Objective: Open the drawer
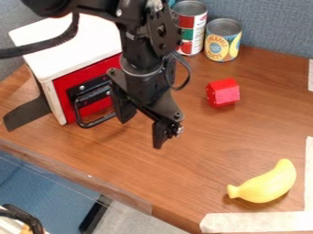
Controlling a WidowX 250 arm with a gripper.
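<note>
The black gripper (143,126) hangs just right of the drawer handle, its two fingers apart with nothing seen between them. A red drawer front (68,84) sits in the white box (76,43) at the upper left and looks flush with it. The black handle (92,123) stands out from the red front. Its right end is close to the nearer finger; whether they touch I cannot tell. Part of the drawer front's right side is hidden behind the arm.
Two cans (223,40) stand at the back against the grey-blue partition. A small red block (223,93) lies right of the arm, and a yellow banana (267,183) lies at the lower right. Whitish tape (256,222) marks the table's front right. The table edge (79,176) runs along the lower left.
</note>
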